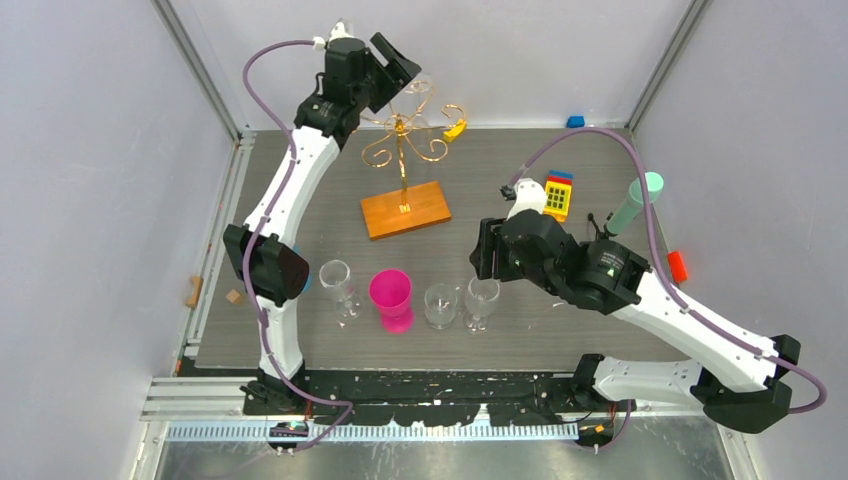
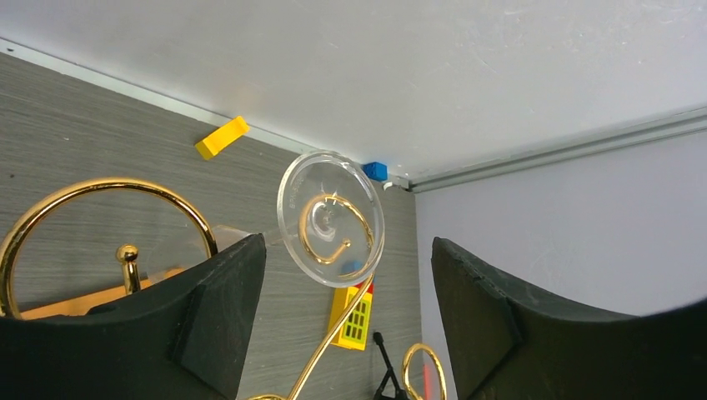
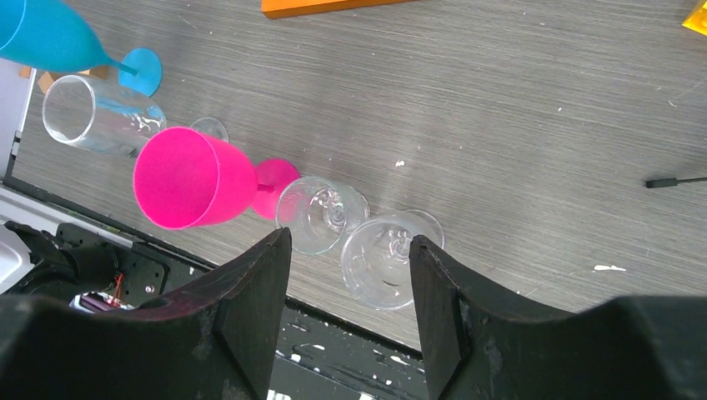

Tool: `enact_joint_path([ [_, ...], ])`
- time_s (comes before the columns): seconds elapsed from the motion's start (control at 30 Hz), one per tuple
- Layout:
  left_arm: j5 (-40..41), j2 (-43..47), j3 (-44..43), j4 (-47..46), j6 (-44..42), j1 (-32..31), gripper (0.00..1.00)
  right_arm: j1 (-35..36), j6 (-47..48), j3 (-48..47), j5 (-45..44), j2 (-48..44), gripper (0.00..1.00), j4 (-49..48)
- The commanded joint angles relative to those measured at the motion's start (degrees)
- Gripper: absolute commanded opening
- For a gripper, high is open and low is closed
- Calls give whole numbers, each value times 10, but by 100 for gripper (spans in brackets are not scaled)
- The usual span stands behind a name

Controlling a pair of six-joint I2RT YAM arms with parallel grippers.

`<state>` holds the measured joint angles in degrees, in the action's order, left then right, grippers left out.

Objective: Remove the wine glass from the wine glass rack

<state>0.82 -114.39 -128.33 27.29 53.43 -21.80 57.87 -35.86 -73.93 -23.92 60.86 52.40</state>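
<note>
Since the clear wine glass (image 2: 331, 218) hangs by its round foot on a curled arm of the thin gold wire rack (image 1: 403, 150), framed by the wide-open left gripper (image 2: 346, 267), its stem should be pinched gently and slid off along the scroll.

Left tool (image 2: 348, 254), fingers spread wide, is up in the top of the wine glass rack (image 1: 403, 150). The wine glass (image 2: 331, 218) foot sits just ahead of the gap. You've got gold wire all round: a big scroll arm (image 2: 108, 200) just beside the left finger, and a thin curl (image 2: 333, 333) rising through the gap. The rear wall is close behind. You have bare bench (image 1: 430, 255) between the wooden base (image 1: 405, 210) and the front row. That row walls off the near edge: clear glass (image 1: 337, 283), pink cup (image 1: 391, 298), second clear glass (image 1: 440, 303), third clear glass (image 1: 481, 297). Right tool (image 3: 350, 242), fingers apart, hangs over the last two. Right side is cluttered: toy block (image 1: 558, 193), teal cylinder (image 1: 635, 205).
</note>
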Motion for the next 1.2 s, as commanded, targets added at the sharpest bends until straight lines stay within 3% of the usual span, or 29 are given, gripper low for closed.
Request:
enact_joint_path([
  [0.0, 9, -12, -30, -32, 17, -3, 74, -2, -18, 8, -6, -23, 59, -27],
  [0.33, -24, -42, -61, -29, 87, -3, 65, -3, -22, 16, -10, -33, 59, -27],
  [0.47, -36, -38, -54, -43, 101, -3, 53, -3, -22, 12, -12, -32, 59, -27],
  [0.77, -82, -38, -29, -82, 167, 5, 42, -3, -26, 18, -14, -39, 58, -27],
  [1.17, -82, -58, -34, -65, 191, 5, 40, -3, -29, 28, -21, -50, 58, -27],
])
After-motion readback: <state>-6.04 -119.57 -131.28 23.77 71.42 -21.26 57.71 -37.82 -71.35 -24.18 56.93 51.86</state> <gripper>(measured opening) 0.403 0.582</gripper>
